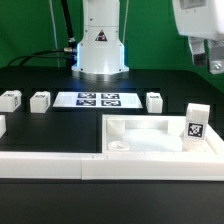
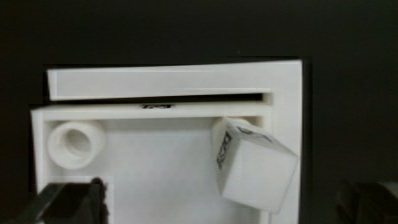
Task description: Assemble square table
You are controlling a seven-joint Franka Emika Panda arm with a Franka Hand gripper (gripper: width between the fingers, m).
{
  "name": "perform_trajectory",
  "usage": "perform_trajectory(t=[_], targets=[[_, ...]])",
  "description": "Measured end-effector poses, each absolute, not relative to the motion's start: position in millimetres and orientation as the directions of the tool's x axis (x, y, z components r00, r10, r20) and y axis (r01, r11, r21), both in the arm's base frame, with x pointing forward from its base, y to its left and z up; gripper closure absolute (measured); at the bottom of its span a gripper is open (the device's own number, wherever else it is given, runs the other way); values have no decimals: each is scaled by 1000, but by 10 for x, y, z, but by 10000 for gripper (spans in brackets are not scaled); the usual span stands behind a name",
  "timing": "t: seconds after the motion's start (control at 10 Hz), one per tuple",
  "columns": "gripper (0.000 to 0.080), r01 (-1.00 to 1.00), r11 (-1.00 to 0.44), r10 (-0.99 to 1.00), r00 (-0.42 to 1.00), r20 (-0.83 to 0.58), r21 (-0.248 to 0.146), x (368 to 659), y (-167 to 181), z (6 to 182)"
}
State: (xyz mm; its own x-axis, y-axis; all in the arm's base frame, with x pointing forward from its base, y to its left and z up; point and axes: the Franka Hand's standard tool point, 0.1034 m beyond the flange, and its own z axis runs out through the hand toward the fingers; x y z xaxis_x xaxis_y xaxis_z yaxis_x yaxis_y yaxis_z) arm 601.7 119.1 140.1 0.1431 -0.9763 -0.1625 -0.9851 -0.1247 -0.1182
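Exterior view: your gripper [image 1: 208, 55] hangs high at that view's right, jaws spread wide, nothing in them. The target lies below it: one upright leg [image 1: 197, 123] stands on the square tabletop [image 1: 150, 142], at the plate's corner toward the exterior view's right. Gripper and leg are well apart in height. In the wrist view that leg [image 2: 258, 165] sits between the two dark fingers [image 2: 71, 200], so you likely need a drop with little sideways travel. Its long axis looks vertical, so a grasp across its sides should fit. Whether it is seated in a socket, you can't tell.

Counts:
- One tabletop.
- Five legs: one on the plate and four loose on the black table [image 1: 60, 125].
- The loose ones are the far-left leg [image 1: 10, 99] and the second leg [image 1: 40, 101] on the exterior view's left of the marker board [image 1: 98, 100], the third leg [image 1: 154, 101] on its right, and one cut off at that view's left edge.
- Two round sockets show.
- One long rail [image 1: 50, 163] lies in front.
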Motion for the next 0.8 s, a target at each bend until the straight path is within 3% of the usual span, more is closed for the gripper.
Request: perform_trajectory(t=[0.2, 0.3, 0.4, 0.6, 0.8], targets=[[150, -961, -240, -954, 260, -148, -135, 6007, 1198, 1393], [150, -886, -429, -886, 450, -106, -174, 5911, 1236, 1319], [150, -849, -497, -852, 516, -82, -180, 5692, 1230, 1171], [150, -769, -624, -773, 634, -38, -142, 5260, 1359, 869], [150, -685, -712, -692, 721, -9, -157, 5363, 1308, 928]])
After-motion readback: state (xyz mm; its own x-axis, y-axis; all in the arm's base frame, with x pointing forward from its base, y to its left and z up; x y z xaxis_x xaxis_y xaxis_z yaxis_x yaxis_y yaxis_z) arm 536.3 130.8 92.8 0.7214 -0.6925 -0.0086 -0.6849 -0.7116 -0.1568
